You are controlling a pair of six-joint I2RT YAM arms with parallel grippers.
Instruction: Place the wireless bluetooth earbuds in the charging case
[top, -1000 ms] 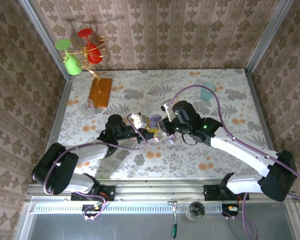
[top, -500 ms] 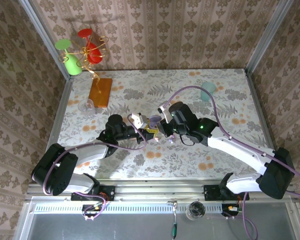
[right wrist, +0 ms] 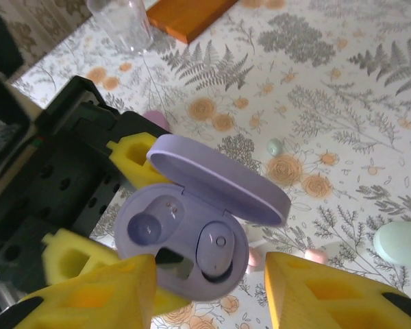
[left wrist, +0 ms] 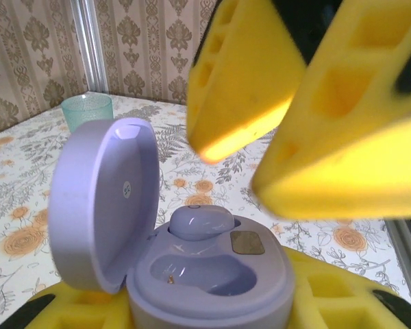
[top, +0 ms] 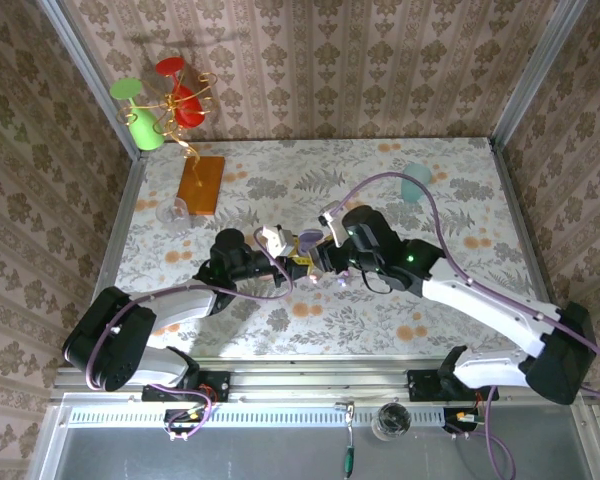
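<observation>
Tabletop (top: 480, 200) roomy; left jaws clamp lilac case (right wrist: 185, 236) (lid up), right jaws parted

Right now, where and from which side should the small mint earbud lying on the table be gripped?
Probably across its rounded body, coming straight down from above. The mint earbud lies low on the table, too small to offer a side edge, and the bare surface around it leaves room to close in on both sides. Its exact pose is too small to tell.
</observation>
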